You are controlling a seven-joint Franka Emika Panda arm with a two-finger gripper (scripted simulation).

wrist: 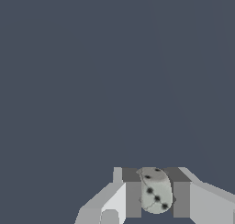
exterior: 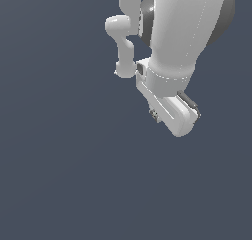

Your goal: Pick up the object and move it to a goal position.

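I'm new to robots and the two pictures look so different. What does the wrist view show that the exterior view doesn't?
Only the wrist view shows the object: a pale, roundish thing with dark spots, clamped between the two fingers of the pincer. Only the exterior view shows the arm, its white links and joints leading down to the pincer's body; the object is hidden there and the fingertips cannot be made out. Both share the same plain dark blue-grey background.

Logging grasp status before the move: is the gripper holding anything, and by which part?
Yes. The gripper is shut on the object, a pale roundish piece with dark dots, pinched by its two opposite sides.
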